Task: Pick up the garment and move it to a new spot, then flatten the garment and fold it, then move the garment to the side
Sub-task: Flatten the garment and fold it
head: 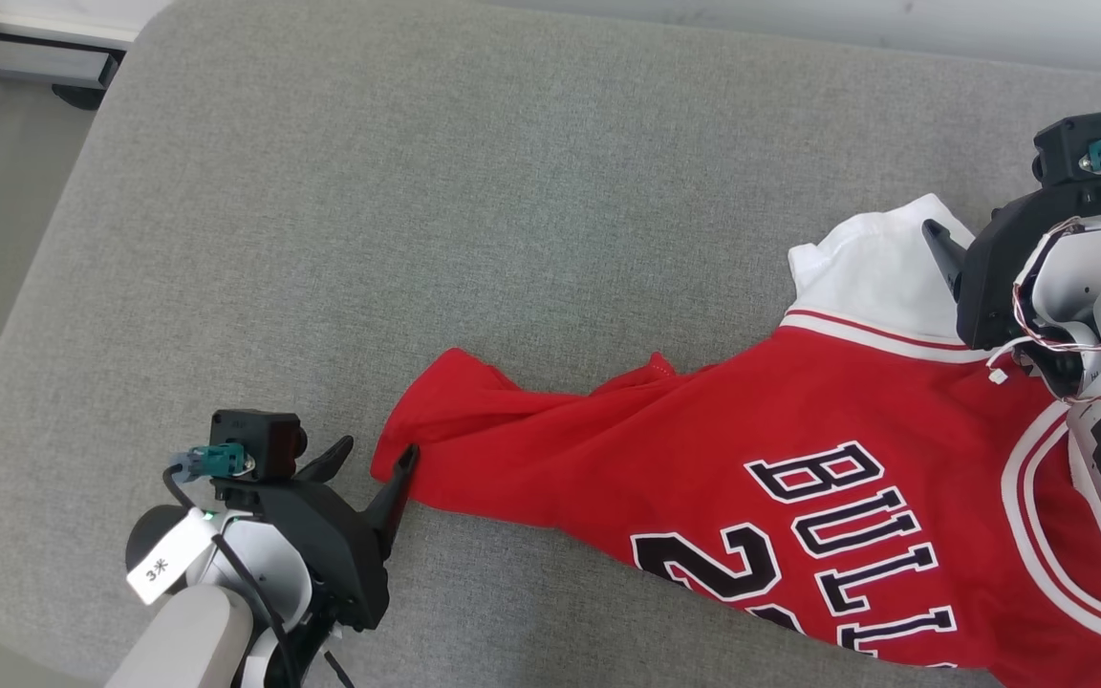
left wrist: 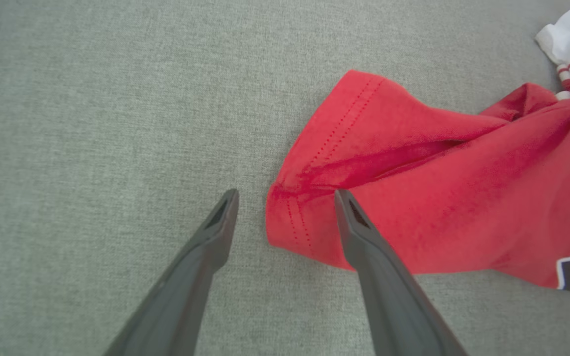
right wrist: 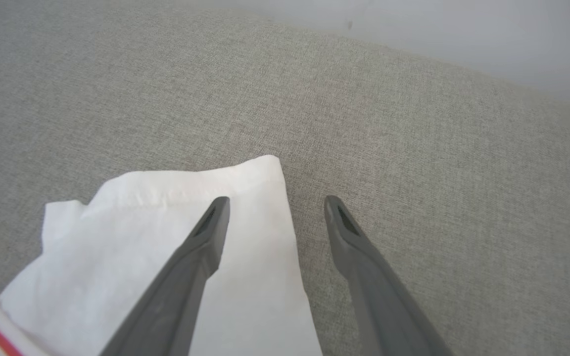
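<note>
Jersey (head: 703, 420) red, white-trimmed, rumpled; left gripper (left wrist: 287, 193) and right gripper (right wrist: 277, 200) spread wide, empty.

The red short-sleeved jersey (head: 703, 420) with white trim, one white sleeve and black-and-white lettering lies rumpled, its red bottom hem loose between the left gripper's (left wrist: 287, 194) spread jaws, its white sleeve corner partly between the right gripper's (right wrist: 277, 200).
</note>
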Tool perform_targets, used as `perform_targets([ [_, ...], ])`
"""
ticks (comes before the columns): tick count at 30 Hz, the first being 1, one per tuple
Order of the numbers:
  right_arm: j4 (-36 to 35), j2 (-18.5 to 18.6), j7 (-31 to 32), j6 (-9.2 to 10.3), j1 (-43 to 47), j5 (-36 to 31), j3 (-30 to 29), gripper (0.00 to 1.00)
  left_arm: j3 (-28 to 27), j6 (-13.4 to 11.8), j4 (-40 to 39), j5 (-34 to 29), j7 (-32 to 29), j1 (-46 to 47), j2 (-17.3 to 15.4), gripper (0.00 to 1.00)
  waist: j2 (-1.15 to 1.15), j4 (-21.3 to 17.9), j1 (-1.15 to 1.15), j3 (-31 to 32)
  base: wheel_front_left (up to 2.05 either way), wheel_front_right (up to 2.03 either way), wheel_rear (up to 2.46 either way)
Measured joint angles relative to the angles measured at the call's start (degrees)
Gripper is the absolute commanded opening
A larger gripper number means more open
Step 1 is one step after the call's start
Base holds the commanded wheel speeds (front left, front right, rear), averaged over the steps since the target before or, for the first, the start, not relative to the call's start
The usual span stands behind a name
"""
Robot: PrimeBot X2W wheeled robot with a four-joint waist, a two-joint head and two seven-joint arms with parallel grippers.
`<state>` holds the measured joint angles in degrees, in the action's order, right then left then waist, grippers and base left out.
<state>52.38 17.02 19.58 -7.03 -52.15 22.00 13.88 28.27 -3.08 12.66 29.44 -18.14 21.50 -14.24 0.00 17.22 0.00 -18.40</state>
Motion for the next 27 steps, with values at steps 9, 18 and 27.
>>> perform_targets([
  [9,1.02,0.07,-0.26,0.24,-0.09,-0.02,0.30,1.00,0.26,0.00,0.67,-0.52,0.00,0.50,0.05,1.00,0.00,-0.29,0.00,-1.57,0.00,0.00,0.00],
  [18,1.46,0.09,-0.53,0.24,-1.24,-0.02,0.43,1.00,0.57,0.09,1.30,-0.58,-0.33,1.40,0.69,0.57,0.00,-0.29,0.00,-2.30,0.00,0.00,0.00],
  [27,2.21,0.05,-0.93,0.23,-1.56,-0.03,0.63,0.96,0.65,0.15,1.67,-0.58,-0.22,1.54,0.99,0.24,0.00,-0.13,0.00,-2.65,0.00,0.00,0.00],
])
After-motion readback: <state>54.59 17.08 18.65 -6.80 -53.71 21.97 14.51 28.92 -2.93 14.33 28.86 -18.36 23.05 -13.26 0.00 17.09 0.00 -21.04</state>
